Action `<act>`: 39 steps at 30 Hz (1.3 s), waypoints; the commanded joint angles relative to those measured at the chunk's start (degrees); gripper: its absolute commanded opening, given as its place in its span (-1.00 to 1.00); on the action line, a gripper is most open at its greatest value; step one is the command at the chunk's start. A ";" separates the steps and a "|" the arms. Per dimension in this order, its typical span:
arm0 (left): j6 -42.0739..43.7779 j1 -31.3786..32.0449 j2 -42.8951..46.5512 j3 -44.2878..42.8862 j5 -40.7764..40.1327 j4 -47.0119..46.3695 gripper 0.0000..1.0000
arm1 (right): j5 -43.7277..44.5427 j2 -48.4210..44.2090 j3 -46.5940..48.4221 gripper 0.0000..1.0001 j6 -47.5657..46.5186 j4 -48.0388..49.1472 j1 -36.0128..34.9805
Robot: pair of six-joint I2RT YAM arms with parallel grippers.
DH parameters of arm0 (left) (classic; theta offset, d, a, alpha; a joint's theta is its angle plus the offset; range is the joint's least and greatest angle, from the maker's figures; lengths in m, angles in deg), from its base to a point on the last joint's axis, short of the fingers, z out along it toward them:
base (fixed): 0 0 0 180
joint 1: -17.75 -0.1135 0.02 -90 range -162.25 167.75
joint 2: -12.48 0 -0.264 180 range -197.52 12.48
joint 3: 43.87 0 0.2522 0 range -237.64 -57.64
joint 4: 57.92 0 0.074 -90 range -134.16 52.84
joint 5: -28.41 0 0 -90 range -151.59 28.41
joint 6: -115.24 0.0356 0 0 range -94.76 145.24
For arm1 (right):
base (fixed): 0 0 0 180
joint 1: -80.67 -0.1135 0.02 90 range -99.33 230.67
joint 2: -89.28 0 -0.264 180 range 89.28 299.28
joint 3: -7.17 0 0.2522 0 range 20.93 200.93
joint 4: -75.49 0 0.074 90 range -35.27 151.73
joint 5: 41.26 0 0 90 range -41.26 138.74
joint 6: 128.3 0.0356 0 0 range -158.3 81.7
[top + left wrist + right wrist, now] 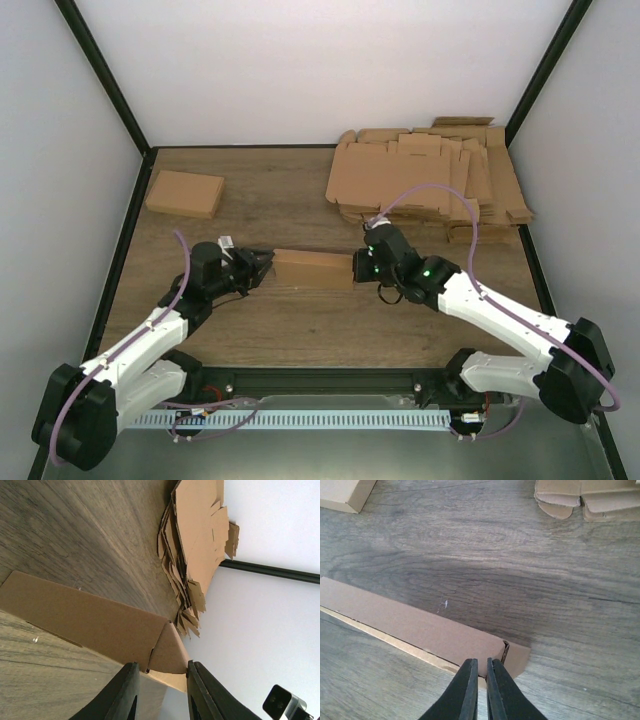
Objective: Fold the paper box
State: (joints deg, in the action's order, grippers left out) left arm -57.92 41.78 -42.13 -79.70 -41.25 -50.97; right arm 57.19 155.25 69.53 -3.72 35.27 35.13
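Note:
The paper box (312, 268) is a long, low brown cardboard box lying in the middle of the wooden table. My left gripper (262, 265) is at its left end. In the left wrist view the gripper (162, 692) is open, and the box's triangular end flap (170, 650) sits between the fingertips. My right gripper (360, 268) is at the box's right end. In the right wrist view the gripper (481, 672) is closed to a thin slit on the box's near edge (420, 630), beside a rounded side flap (517, 660).
A finished folded box (184, 193) lies at the back left; it also shows in the right wrist view (342, 494). A stack of flat cardboard blanks (430, 180) fills the back right corner, near the white wall and black frame post (540, 70).

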 commanded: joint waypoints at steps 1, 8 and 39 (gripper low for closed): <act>1.11 -0.05 -0.72 0.88 -1.44 4.99 -0.42 | -0.70 -0.32 -2.56 -0.89 0.79 -1.45 0.19; 1.33 -0.04 -1.20 1.30 -1.66 5.06 -0.44 | -1.66 0.00 -8.38 -0.96 1.71 0.45 0.19; 3.09 -0.09 -3.66 2.82 -2.85 5.38 -0.85 | -12.49 -5.36 1.97 -0.56 -11.06 1.63 5.15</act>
State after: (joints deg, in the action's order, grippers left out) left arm -55.51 41.78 -46.07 -76.79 -43.48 -46.49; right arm 54.04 152.58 68.13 -10.53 34.44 38.17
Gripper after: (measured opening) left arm 0.074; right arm 0.216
